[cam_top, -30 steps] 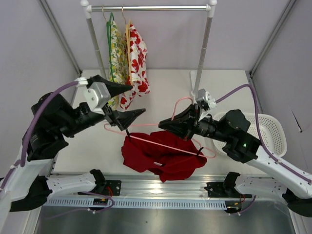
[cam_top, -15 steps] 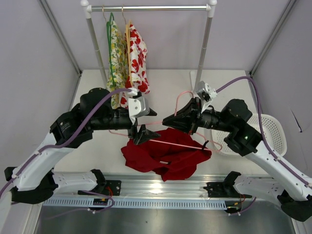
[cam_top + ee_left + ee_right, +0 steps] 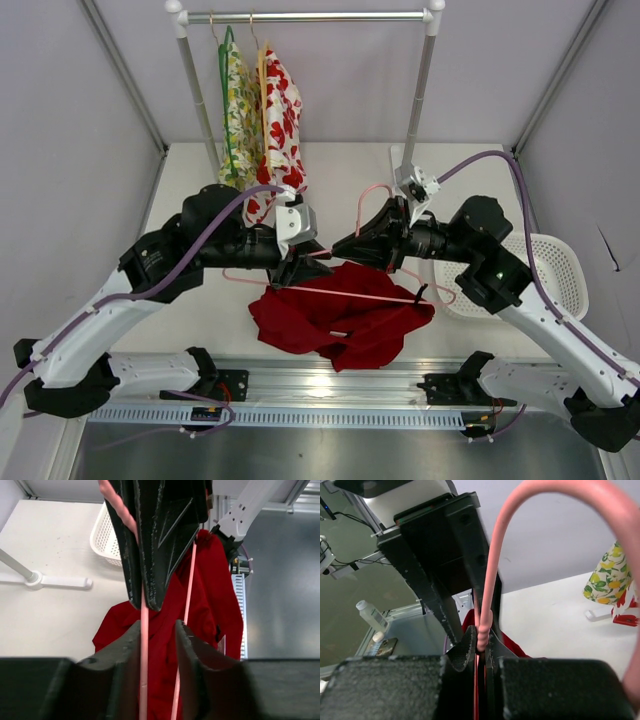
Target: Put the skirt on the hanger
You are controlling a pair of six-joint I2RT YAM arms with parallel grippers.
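Tools number two. The right tool is clenched on the neck of the hanger, just under the hook. The left tool has its fingers apart. The hanger's wire runs between them, close against one finger, and is straddled rather than pinched. In the top view the tips of both tools almost meet, just above the far edge of the skirt.

There is one pink hanger and one skirt. Beyond the skirt stands one rack carrying two garments: a yellow-green one on a green hanger and a white one with red prints on an orange hanger. That makes three hangers in all. One white basket sits to the right of the skirt.

The desk is pale and matt, closed in by plain light walls and metal frame posts. A metal rail lies nearer than the skirt.

The skirt hangs crumpled from the hanger, above the desk near its front edge, its long axis left to right. The hanger's long bar runs the same way across the skirt's far part, dipping slightly nearer at the right end. Its hook points away from the skirt, toward the rack.
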